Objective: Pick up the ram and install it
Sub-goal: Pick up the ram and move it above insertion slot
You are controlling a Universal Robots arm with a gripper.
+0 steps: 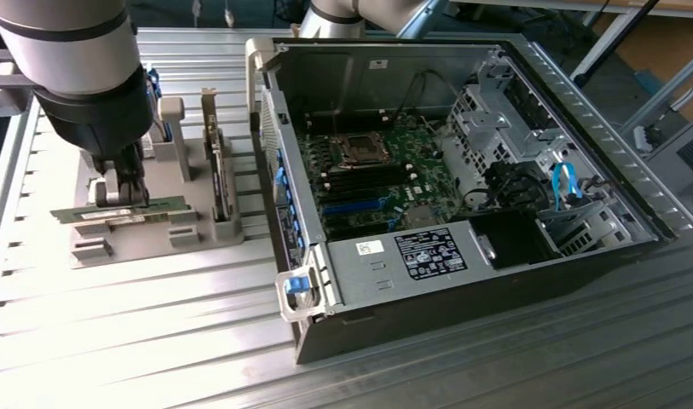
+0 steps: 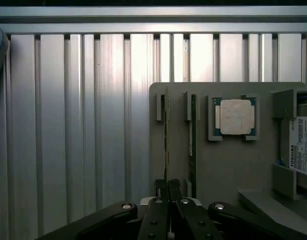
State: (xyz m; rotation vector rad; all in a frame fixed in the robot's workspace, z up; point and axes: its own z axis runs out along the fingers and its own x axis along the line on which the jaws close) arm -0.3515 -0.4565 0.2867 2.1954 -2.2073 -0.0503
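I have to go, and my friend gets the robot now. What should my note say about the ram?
Gripper: shut on the ram, pinching its thin edge.
Ram: held on edge above the gray holder, which sits to the exterior view's left of the open computer. A second stick stands in the holder.
Done: the ram is grasped.
Left: it is not yet fitted on the motherboard.

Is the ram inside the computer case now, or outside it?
Outside. The ram is held on edge above the gray holder beside the open case, with the gripper closed on it.
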